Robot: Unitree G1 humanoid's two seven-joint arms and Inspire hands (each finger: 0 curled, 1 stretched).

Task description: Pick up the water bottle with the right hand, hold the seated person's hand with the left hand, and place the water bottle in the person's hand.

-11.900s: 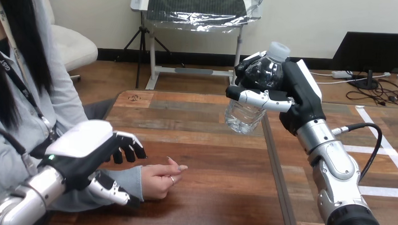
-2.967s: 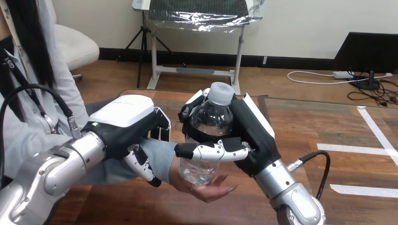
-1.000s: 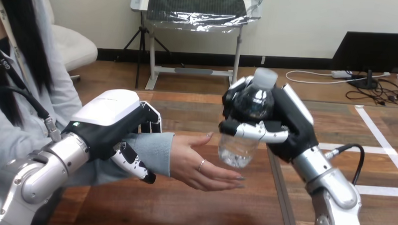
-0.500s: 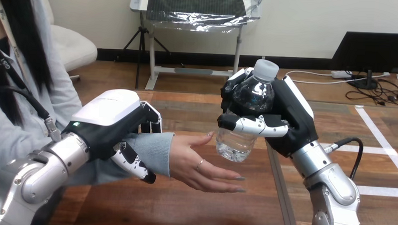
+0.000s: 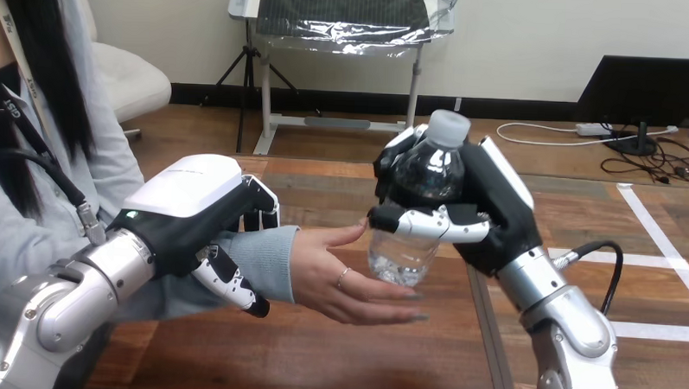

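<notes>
Head view. This is the handover stage of the task, seen above the middle of the table (image 5: 324, 187).

- **Right hand** (image 5: 494, 219): the fingers and thumb are wrapped round the water bottle (image 5: 421, 173) at mid-height and carry it clear of the wood. The pick-up step is done.
- **Left hand** (image 5: 189, 213): the fingers are curled over the top of the person's wrist with the thumb beneath, closed round the grey sleeve (image 5: 265, 259). The holding step also reads as done.
- **Person's hand** (image 5: 348, 283): it reaches in from the table's left side, open and turned on edge, thumb on top. The fingers stretch toward the right edge, and the hand is raised off the surface rather than resting on it.
- **Position of the bottle**: it is upright with a slight lean. Its base is at the far side of the fingers, just beside the person's raised thumb, near the seam that runs from the near edge of the table to the far edge. Whether the base already touches the palm cannot be told.
- **Left to do**: the placing step is not finished. The bottle has to settle into the palm, the person's fingers have to close on it, and the right hand has to let go. The task is judged to be in its last part.
- **Appearance of the bottle**: it is clear plastic with a pale screw cap (image 5: 450, 127). The shoulder is rounded and looks dark against the robot's palm. The lower body, below the robot's thumb, is ribbed and glinting. The amount of water inside cannot be made out.
</notes>
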